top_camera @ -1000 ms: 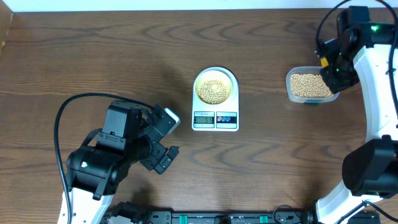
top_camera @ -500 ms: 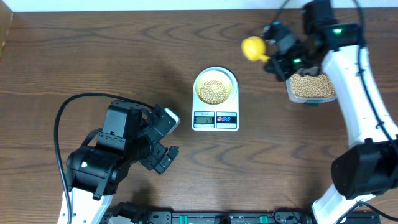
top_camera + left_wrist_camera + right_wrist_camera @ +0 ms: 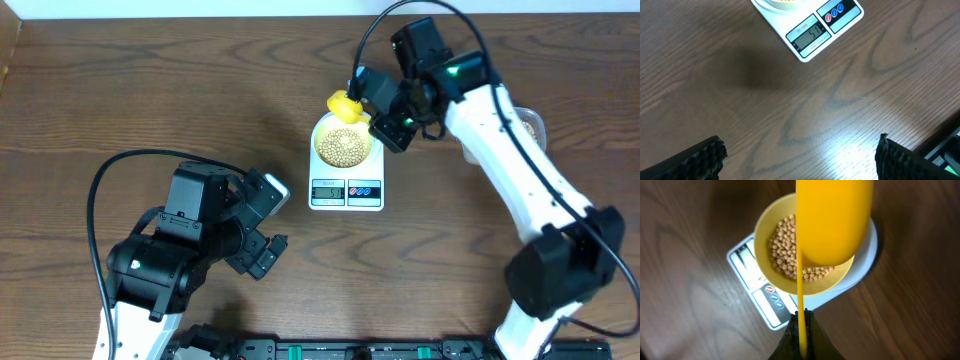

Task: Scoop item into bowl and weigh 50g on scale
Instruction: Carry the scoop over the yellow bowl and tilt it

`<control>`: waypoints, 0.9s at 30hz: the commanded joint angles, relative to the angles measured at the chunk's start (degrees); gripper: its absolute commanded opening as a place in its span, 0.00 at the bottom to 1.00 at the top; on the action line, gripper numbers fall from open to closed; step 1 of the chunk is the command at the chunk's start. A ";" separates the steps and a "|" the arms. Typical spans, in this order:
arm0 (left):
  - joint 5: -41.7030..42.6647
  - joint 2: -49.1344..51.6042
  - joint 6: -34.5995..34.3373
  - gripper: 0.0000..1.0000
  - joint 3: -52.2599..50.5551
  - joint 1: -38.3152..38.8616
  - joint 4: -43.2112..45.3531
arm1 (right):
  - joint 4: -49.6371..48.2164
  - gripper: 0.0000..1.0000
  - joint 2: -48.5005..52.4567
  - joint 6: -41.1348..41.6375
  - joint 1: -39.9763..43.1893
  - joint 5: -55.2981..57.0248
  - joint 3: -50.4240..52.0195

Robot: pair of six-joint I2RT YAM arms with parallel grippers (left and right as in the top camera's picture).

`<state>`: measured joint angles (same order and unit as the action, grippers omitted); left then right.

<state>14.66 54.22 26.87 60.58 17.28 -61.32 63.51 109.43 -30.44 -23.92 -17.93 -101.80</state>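
Right now the right gripper [image 3: 801,326] is clamped on the thin flat handle of a yellow plastic scoop [image 3: 834,220]. The scoop's head reaches forward of the fingertips and hangs over the small round pale-yellow bowl [image 3: 763,230]. That bowl sits directly below and ahead of the gripper, on the flat white kitchen scale [image 3: 866,255], and holds a shallow heap of small round tan beans [image 3: 790,255]. Whether the scoop carries any beans cannot be told from either view. More beans lie in the clear plastic tub [image 3: 533,122], behind the right gripper and mostly hidden by its arm.

The left gripper [image 3: 802,160] hangs with its fingers spread wide and nothing between them. The scale's display is ahead of it and seems to read fifty-one, though the digits are small.

The beans look hard, light and smooth, so they will likely roll and bounce rather than settle, and pinching them singly is hopeless. They are best moved through the scoop, held on the handle near its end. That narrow strip may swivel in the jaws, so a slow tilt seems wise. The bowl looks light and could slide if nudged.
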 commanded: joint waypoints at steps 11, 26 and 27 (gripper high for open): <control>-0.37 0.02 0.33 0.98 1.81 -0.33 -0.13 | -1.18 0.01 7.91 -2.45 -2.43 8.31 0.57; -0.37 0.02 0.33 0.98 1.79 -0.33 -0.13 | -1.40 0.01 7.91 -2.40 -2.36 18.47 0.57; -0.37 0.02 0.33 0.98 1.81 -0.33 -0.13 | -1.40 0.01 7.91 -2.38 -2.38 18.43 0.57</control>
<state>14.66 54.24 26.87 60.58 17.28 -61.32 62.26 117.05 -32.18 -25.96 -1.41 -101.47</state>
